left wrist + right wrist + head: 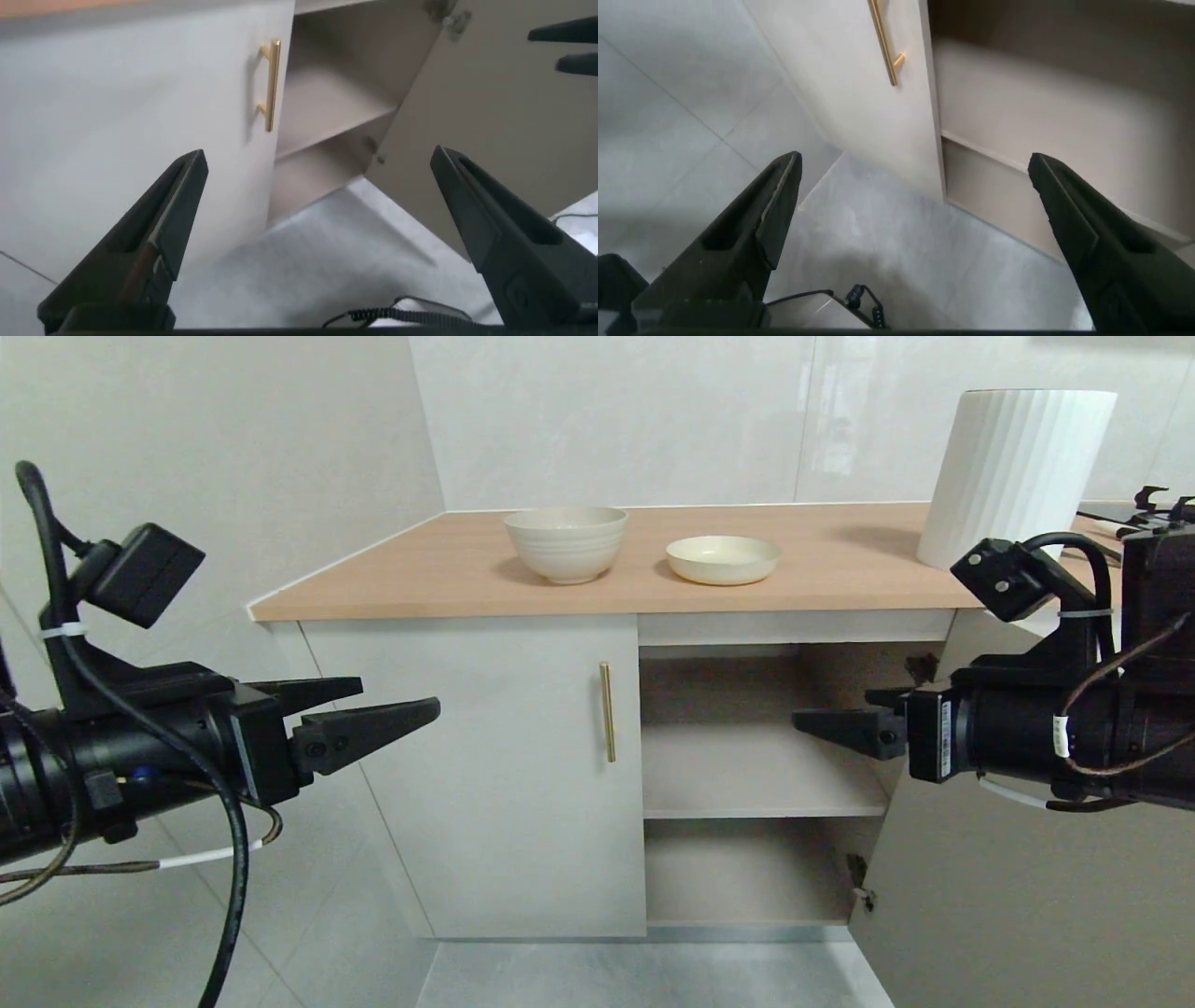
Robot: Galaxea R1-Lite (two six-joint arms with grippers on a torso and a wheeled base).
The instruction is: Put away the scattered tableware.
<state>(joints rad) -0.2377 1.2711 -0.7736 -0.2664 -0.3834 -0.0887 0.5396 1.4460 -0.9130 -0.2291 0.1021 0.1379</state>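
Note:
A deep cream bowl (566,543) and a shallow cream plate (723,560) stand side by side on the wooden countertop (420,579). Below it, the cabinet's right half is open, showing a bare middle shelf (756,770) and a bottom shelf (738,882). My left gripper (399,696) hangs open and empty in front of the shut left door (485,775), below counter height. My right gripper (831,711) is open and empty, level with the open compartment at its right side. In the wrist views the left gripper (318,159) and right gripper (915,161) have their jaws spread wide.
A tall white ribbed container (1018,476) stands at the counter's right. The left door has a gold bar handle (607,711). The open right door (990,905) swings out beneath my right arm. Tiled walls close the back and left; grey floor (653,975) lies below.

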